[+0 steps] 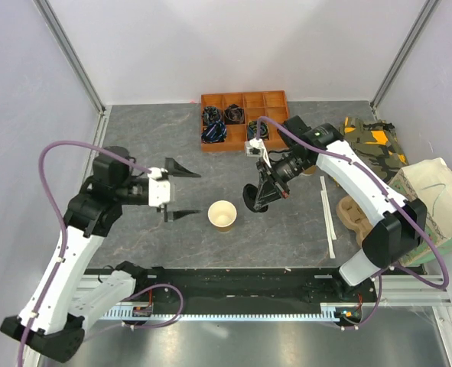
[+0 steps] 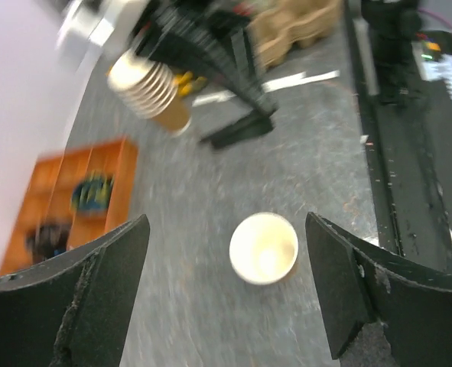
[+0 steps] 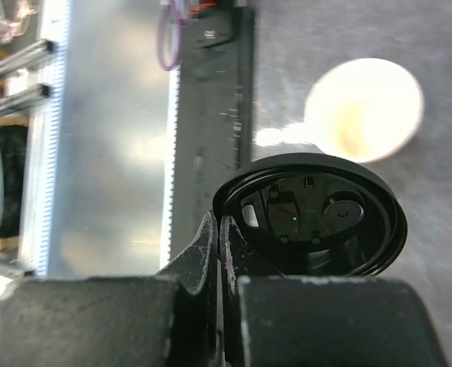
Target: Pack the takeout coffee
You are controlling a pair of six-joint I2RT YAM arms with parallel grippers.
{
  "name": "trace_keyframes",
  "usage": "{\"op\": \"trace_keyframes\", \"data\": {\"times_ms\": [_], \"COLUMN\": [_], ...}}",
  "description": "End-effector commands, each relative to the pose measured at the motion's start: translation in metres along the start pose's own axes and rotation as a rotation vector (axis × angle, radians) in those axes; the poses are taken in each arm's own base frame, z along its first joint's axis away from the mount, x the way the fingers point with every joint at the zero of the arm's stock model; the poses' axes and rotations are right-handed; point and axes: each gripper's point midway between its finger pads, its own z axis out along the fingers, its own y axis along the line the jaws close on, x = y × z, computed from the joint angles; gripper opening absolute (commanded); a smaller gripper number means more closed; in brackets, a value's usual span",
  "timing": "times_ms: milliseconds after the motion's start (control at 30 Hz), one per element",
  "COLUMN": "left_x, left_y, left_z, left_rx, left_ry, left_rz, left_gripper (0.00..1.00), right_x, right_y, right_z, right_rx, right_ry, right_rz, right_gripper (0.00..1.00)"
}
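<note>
A small tan paper cup [image 1: 222,215] stands upright and lidless on the grey table, and also shows in the left wrist view [image 2: 264,248] and the right wrist view [image 3: 367,107]. My right gripper [image 1: 260,195] is shut on the rim of a round black lid [image 3: 317,214], held tilted above the table just right of the cup [image 1: 255,197]. My left gripper [image 1: 199,194] is open and empty, left of the cup, with its fingers [image 2: 95,290] apart from it.
An orange compartment tray [image 1: 245,121] with dark packets sits at the back. A stack of cream cups [image 2: 151,90] stands beyond the right arm. A brown pulp cup tray [image 1: 356,214], white sticks [image 1: 329,214], a paper bag [image 1: 436,199] and a camouflage cloth [image 1: 375,141] are on the right.
</note>
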Motion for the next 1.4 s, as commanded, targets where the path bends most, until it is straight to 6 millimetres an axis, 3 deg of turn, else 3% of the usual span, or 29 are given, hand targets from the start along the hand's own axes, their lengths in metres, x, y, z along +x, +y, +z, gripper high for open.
{"op": "trace_keyframes", "data": {"times_ms": [0, 133, 333, 467, 733, 833, 967, 1167, 1233, 1267, 1300, 1367], "left_x": [-0.004, -0.003, 0.011, 0.015, 0.027, 0.03, 0.03, 0.024, 0.022, 0.021, 0.02, 0.018], "left_y": [-0.014, -0.051, -0.082, -0.086, -0.096, -0.101, -0.104, -0.102, -0.104, -0.105, -0.105, -0.109], "left_z": [0.026, 0.051, 0.071, 0.086, 0.108, 0.111, 0.111, 0.108, 0.107, 0.105, 0.104, 0.1], "left_rx": [0.109, 0.262, 0.362, 0.342, 0.31, 0.3, 0.296, 0.256, 0.26, 0.255, 0.253, 0.252], "left_ry": [0.006, -0.003, 0.026, 0.043, 0.049, 0.053, 0.053, 0.042, 0.034, 0.031, 0.031, 0.032], "left_rz": [0.24, 0.335, 0.469, 0.516, 0.53, 0.52, 0.485, 0.399, 0.391, 0.371, 0.355, 0.281], "left_gripper": [0.86, 0.82, 0.81, 0.87, 0.86, 0.77, 0.51, 0.28, 0.25, 0.23, 0.23, 0.22], "right_x": [0.002, 0.007, 0.011, 0.01, 0.016, 0.014, 0.015, 0.018, 0.011, 0.009, 0.0, -0.009], "right_y": [0.062, 0.08, 0.086, 0.092, 0.103, 0.104, 0.108, 0.109, 0.104, 0.101, 0.092, 0.072], "right_z": [0.014, 0.026, 0.028, 0.03, 0.033, 0.034, 0.039, 0.043, 0.042, 0.041, 0.037, 0.029], "right_rx": [-0.233, -0.285, -0.304, -0.319, -0.34, -0.344, -0.358, -0.352, -0.325, -0.301, -0.236, -0.144], "right_ry": [-0.004, 0.037, 0.042, 0.052, 0.07, 0.073, 0.091, 0.123, 0.128, 0.141, 0.157, 0.163], "right_rz": [0.032, 0.029, 0.04, 0.032, 0.028, 0.022, 0.006, -0.016, -0.041, -0.039, -0.082, -0.12], "right_gripper": [0.0, 0.0, 0.0, 0.0, 0.0, 0.0, 0.0, 0.0, 0.17, 0.31, 0.52, 0.61]}}
